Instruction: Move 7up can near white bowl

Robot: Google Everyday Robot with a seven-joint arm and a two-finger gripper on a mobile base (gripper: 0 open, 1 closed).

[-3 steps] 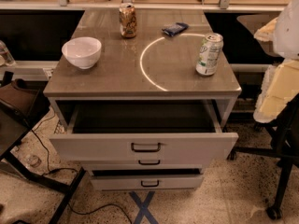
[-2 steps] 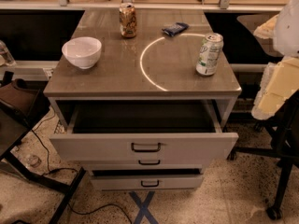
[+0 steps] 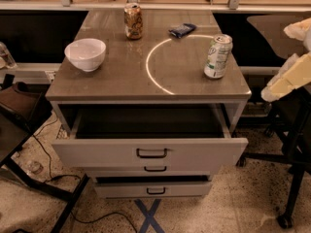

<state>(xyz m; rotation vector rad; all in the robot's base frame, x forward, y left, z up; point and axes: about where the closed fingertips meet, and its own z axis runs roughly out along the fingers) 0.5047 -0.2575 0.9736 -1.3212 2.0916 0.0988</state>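
Note:
The 7up can [image 3: 217,56], white and green with a silver top, stands upright near the right edge of the grey cabinet top [image 3: 121,81]. The white bowl [image 3: 85,54] sits on the left side of the top, well apart from the can. My gripper [image 3: 287,79] shows as cream-coloured parts at the right edge of the view. It is off the cabinet, to the right of the 7up can and not touching it.
A gold-brown can [image 3: 133,21] stands at the back centre, with a dark blue packet [image 3: 182,30] to its right. The top drawer [image 3: 150,152] is pulled open toward me. A black chair [image 3: 296,144] stands at the right, and cables lie on the floor at the left.
The cream gripper parts at the right edge have shifted slightly upward and to the right. The cans and the bowl have not moved.

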